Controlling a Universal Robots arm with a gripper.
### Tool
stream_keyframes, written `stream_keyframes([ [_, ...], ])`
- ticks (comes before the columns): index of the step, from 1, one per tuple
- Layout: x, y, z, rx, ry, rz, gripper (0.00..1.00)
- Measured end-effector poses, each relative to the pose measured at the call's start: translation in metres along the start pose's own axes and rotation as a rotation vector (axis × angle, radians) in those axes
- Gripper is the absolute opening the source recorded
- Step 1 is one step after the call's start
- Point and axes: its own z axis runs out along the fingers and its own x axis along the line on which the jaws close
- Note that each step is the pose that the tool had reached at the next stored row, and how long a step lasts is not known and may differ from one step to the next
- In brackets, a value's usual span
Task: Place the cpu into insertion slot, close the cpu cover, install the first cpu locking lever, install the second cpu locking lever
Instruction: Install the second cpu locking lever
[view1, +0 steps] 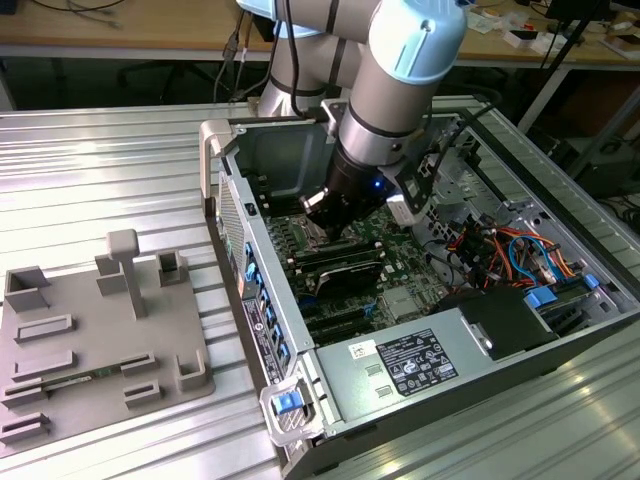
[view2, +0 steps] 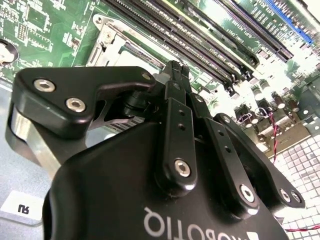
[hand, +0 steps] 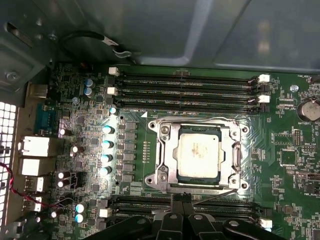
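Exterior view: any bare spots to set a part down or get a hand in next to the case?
Free: the ribbed metal table behind the grey fixture tray, toward the exterior view's left of the computer case. Crowded: inside the case, the gripper sits low over the motherboard, with orange and blue cables bunched toward the exterior view's right.

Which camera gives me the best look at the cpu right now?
The first wrist view: the cpu faces the camera, seated in the insertion slot with the cpu cover framing it. In the second wrist view the gripper blocks most of the socket. In the exterior view the arm hides it.
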Motion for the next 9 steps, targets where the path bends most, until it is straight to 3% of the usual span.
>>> stream_keyframes([
  [5,0.0003,-0.004,-0.0002,-0.0018,0.0,0.0,0.11],
  [9,0.0018,-0.004,0.0005,-0.0085,0.0001,0.0,0.11],
])
